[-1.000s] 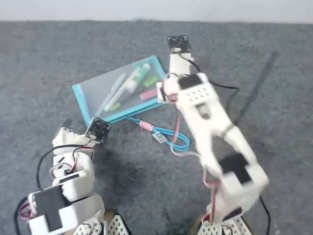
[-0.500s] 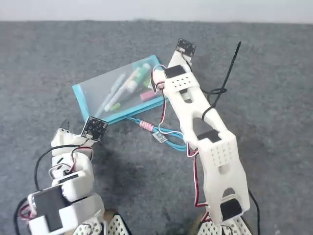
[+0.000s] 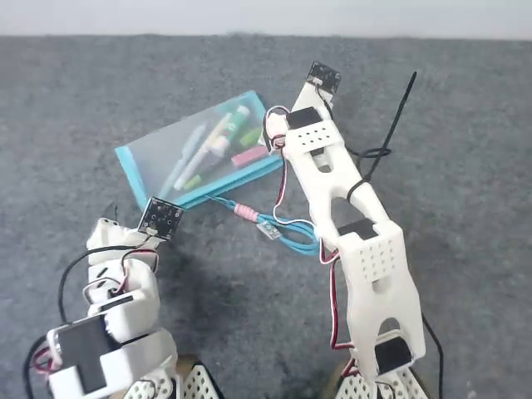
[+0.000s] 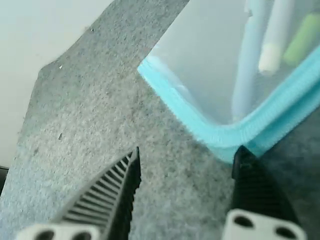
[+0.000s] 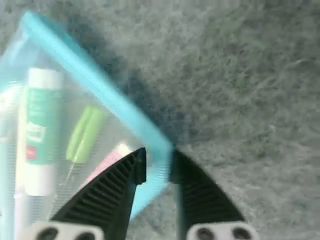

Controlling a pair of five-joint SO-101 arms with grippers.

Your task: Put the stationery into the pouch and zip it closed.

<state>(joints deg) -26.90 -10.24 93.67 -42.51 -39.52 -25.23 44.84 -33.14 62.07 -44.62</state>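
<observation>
The right gripper [image 5: 156, 162] is almost closed, its jaws nipping the teal edge band of the pouch [image 5: 70, 82] at one corner, with just that thin band between them. Close to that corner, through the clear wall, lie a pink eraser [image 5: 107, 167], a green highlighter [image 5: 85, 132] and a glue stick [image 5: 39, 127], so the stationery seems to be already in. The left gripper [image 4: 187, 159] stands part open and low over the grey mat [image 4: 75, 115], holding nothing, with another pouch corner just ahead of it and close by one jaw tip. In the high view the pouch lies flat and slanted on the mat, the right arm is stretched out to its corner, and a blue cord [image 3: 293, 234] trails from the long edge nearest the arms and runs under the right arm. The pouch looks light and limp: thin clear film that will likely buckle and slide on the mat if pulled from one end, with loose contents that can roll and shift the weight. The film is probably slick and hard to pinch. The woven teal band looks stiffer and should give better purchase, so the corners and that band are the places to hold. Zipping likely needs one corner pinned while the slider is drawn along. I cannot tell whether the zip is shut or where the slider sits, though the cord may be tied to it.
</observation>
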